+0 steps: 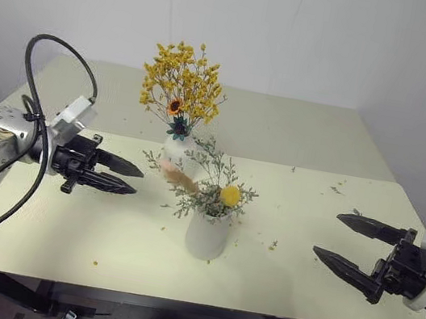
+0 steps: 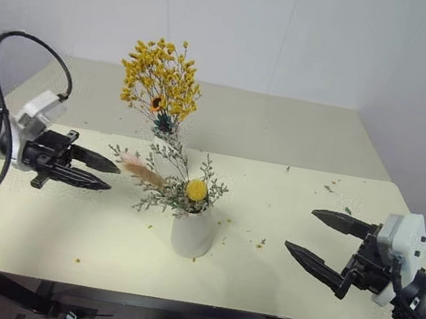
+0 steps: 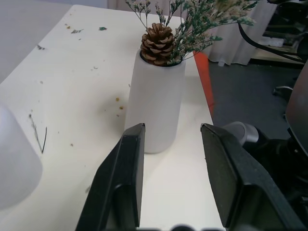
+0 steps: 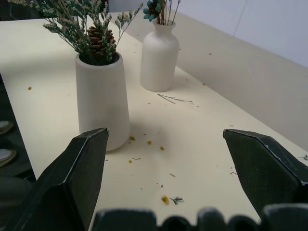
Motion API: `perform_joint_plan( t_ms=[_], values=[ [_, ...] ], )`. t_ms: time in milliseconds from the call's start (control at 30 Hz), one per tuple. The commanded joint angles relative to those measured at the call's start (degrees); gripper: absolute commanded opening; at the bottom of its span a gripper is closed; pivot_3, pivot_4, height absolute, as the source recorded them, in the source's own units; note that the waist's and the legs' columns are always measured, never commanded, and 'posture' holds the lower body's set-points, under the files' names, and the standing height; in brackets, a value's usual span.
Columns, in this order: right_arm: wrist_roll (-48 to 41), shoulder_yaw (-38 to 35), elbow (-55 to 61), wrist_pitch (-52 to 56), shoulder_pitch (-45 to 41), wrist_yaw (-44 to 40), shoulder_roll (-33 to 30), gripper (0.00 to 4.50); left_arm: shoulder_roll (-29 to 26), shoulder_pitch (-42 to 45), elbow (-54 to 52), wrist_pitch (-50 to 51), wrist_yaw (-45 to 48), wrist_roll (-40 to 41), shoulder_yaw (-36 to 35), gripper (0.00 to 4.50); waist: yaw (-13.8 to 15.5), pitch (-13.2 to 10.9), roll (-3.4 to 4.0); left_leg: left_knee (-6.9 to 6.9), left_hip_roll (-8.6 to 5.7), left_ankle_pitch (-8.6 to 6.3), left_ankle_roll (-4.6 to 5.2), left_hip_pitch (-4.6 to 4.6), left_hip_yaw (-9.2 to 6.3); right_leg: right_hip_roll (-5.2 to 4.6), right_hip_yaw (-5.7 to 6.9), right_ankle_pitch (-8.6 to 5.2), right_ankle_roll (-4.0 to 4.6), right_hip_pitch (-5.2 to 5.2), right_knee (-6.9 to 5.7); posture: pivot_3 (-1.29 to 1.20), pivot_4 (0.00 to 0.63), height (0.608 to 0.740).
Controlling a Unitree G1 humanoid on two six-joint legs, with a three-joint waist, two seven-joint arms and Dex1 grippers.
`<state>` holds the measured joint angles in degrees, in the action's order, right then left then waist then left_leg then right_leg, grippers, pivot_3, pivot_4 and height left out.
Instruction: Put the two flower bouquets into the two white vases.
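Two white vases stand filled near the middle of a pale yellow table (image 1: pixel 303 256). The bottle-shaped vase (image 4: pixel 159 55), the farther of the two, holds the dense yellow dried bouquet (image 1: pixel 182 89) with its orange and teal blooms, the spray rising upright well above the narrow neck. Just in front of it and slightly to the right, the larger tapered vase (image 1: pixel 207 235) holds the sparse grey-green sprig bunch (image 1: pixel 206 179), a yellow ball flower (image 1: pixel 230 195) showing at its front and a brown pine cone (image 3: pixel 157 43) sitting in the wide mouth. The left gripper (image 1: pixel 130 178) hangs level to the left of the vases, its two black fingers parted and empty, pointing toward the tapered vase but apart from it. The right gripper (image 1: pixel 335 239) is well apart on the right side of the table, its fingers spread wide and holding nothing. Small yellow and green plant crumbs (image 4: pixel 169 199) lie scattered over the tabletop around the vases.
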<state>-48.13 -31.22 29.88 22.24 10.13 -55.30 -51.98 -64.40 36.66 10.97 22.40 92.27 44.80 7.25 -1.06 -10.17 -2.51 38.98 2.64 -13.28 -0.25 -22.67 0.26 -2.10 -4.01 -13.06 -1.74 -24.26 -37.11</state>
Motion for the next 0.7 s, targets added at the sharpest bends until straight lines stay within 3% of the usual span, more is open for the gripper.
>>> perform_joint_plan(
  t_ms=[33, 200, 333, 467, 700],
  values=[
    [-0.7, -0.5, 0.4, 1.0, -1.7, -0.5, -0.7, 4.5, -2.7, -2.3, -3.0, 0.6, 0.2, 1.9, -3.7, 2.87, 0.1, 0.0, 0.0, 0.0, 0.0, 0.0, 0.0, 0.0, 0.0, 0.0, 0.0, 0.0, -0.01, 0.0, 0.0, 0.0, 0.15, 0.74],
    [-0.5, 2.7, -0.9, 2.4, -4.1, -4.1, -2.3, 4.5, -5.3, -7.2, -6.1, 4.2, 0.2, 1.6, -11.4, 4.46, 0.3, 0.0, 0.0, 0.0, 0.01, 0.0, 0.0, -0.04, 0.02, -0.02, 0.01, -0.02, 0.03, -0.02, 0.03, 0.0, 0.15, 0.74],
    [-2.1, 4.0, -1.3, 4.4, -6.9, -5.5, -3.1, 4.5, -8.1, -12.3, -9.1, 8.1, 0.1, 2.1, -18.1, 4.48, 0.2, 0.0, 0.02, -0.03, 0.04, 0.0, 0.0, -0.03, 0.05, -0.02, 0.01, -0.05, 0.07, -0.06, 0.04, 0.0, 0.15, 0.74],
    [1.1, 6.3, -2.4, 3.8, -8.8, -4.3, -2.0, 4.5, -7.6, -15.2, -11.3, 9.9, -0.9, 1.7, -22.4, 4.48, 0.2, 0.0, 0.04, -0.07, 0.07, 0.0, 0.0, -0.01, 0.08, -0.02, 0.01, -0.07, 0.1, -0.07, 0.04, 0.0, 0.15, 0.74],
    [8.5, 7.7, -5.1, 0.9, -10.9, -1.5, -1.1, 4.5, -0.5, -10.4, -11.7, 7.5, -6.2, -2.0, -19.5, 4.48, 0.6, 0.0, 0.05, -0.02, 0.01, 0.0, 0.0, -0.05, 0.08, -0.06, 0.02, -0.07, 0.11, -0.06, 0.05, 0.0, 0.15, 0.74]
  ],
)
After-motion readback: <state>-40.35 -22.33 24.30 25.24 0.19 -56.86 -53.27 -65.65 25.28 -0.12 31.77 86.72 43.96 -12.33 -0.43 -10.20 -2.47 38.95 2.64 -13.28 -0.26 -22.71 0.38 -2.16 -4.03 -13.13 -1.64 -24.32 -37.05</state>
